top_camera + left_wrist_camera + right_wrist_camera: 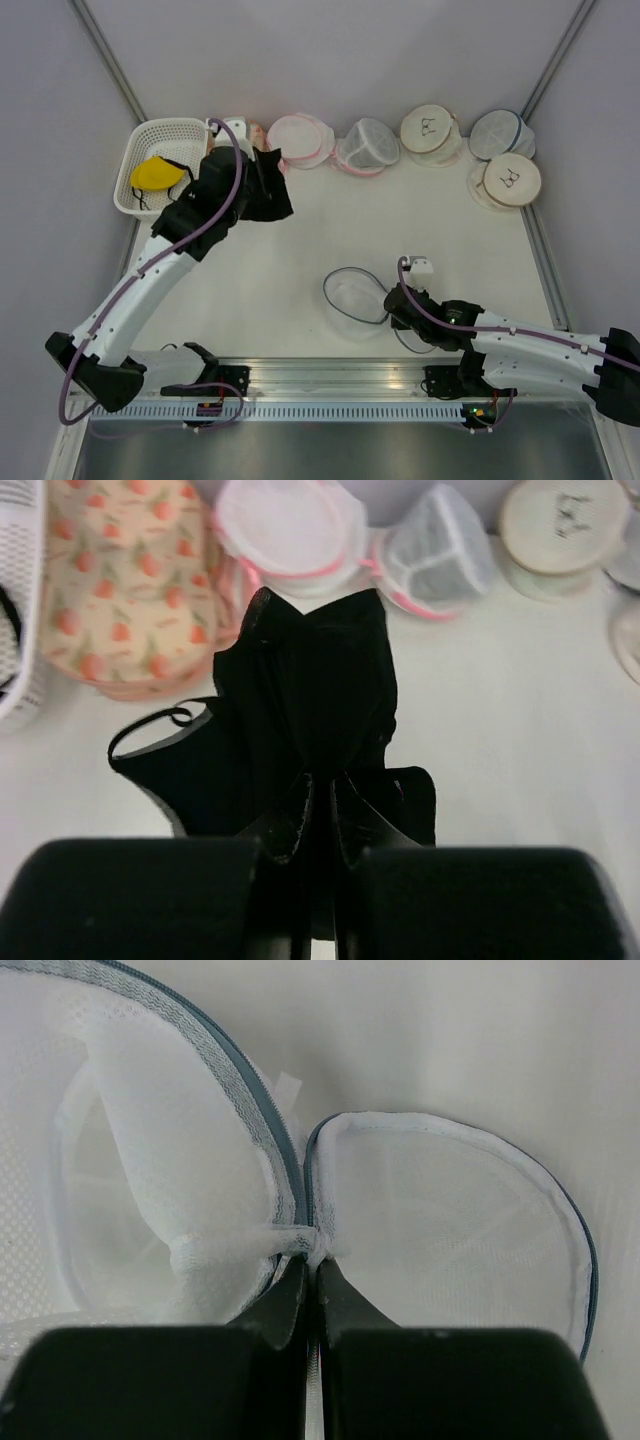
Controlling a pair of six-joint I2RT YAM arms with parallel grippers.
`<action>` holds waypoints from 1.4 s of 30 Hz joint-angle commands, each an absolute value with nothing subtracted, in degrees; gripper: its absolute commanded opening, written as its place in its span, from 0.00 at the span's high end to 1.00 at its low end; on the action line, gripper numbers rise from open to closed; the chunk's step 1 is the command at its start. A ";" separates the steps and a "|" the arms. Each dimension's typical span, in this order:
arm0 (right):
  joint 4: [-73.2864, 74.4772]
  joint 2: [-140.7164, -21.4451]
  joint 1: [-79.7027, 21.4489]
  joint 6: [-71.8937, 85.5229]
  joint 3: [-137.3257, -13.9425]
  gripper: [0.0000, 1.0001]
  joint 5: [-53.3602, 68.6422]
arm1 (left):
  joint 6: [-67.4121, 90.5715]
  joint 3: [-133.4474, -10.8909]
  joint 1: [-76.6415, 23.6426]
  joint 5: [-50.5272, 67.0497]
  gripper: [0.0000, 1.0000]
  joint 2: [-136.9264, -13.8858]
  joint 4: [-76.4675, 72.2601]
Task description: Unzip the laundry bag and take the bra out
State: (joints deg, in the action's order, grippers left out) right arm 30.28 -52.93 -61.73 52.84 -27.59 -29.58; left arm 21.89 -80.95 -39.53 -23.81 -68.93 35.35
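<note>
The laundry bag (352, 296) lies unzipped on the table's near middle. In the right wrist view its white mesh body (150, 1180) is on the left and its flat lid (450, 1220) on the right, joined by the blue zip rim. My right gripper (312, 1265) is shut on that rim at the hinge, on the bag's right side (392, 302). The black bra (268, 195) is outside the bag, at the back left beside the basket. My left gripper (320, 798) is shut on its fabric, and the bra (310, 690) hangs out ahead of the fingers with a strap looping left.
A white basket (140, 140) with a yellow item (158, 174) stands at the back left. A peach-patterned item (120, 580) lies next to it. Pink-trimmed bags (300, 140) (366, 146) and round beige bags (430, 130) (512, 180) line the back edge.
</note>
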 commanded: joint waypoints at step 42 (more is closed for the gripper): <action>10.90 -77.26 -61.70 43.33 -33.22 0.99 -15.82 | 22.31 -120.00 13.62 -9.94 0.00 -127.55 27.07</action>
State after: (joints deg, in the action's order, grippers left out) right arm 10.31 -77.19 -61.65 43.86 -33.01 -17.74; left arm 18.87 -123.74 14.04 -13.30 -131.74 27.20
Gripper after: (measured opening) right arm 0.014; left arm 0.992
